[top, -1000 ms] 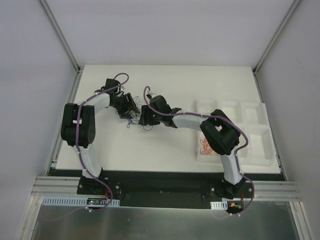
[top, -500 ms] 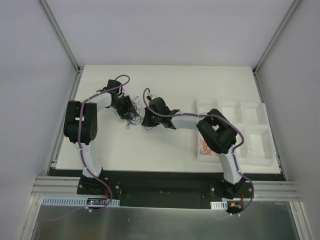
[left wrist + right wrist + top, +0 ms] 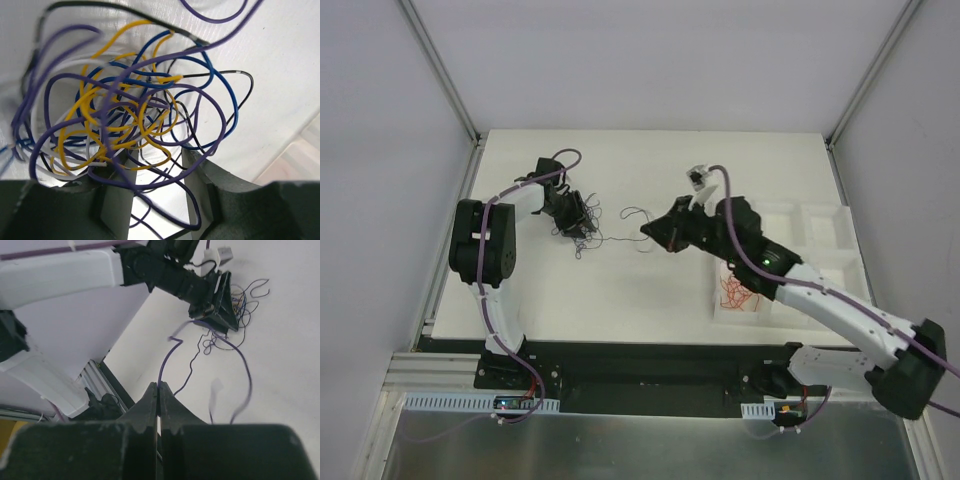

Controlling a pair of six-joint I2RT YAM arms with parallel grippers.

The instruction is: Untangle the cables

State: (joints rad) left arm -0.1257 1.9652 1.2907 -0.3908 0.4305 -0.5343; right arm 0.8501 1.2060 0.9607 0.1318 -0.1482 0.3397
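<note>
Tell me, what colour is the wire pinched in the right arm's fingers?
Purple. The wire shows best in the right wrist view.

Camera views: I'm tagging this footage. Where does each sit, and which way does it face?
Top external: above and behind the bases, looking down on the table; left arm and right arm show, left gripper at the tangle of cables, right gripper to its right.
Left wrist: on the left arm, looking along its parted fingers into the tangle.
Right wrist: on the right arm, looking past its shut fingers, which pinch a purple wire, toward the left arm.
Shared: top external and right wrist both show the left gripper at the tangle.
</note>
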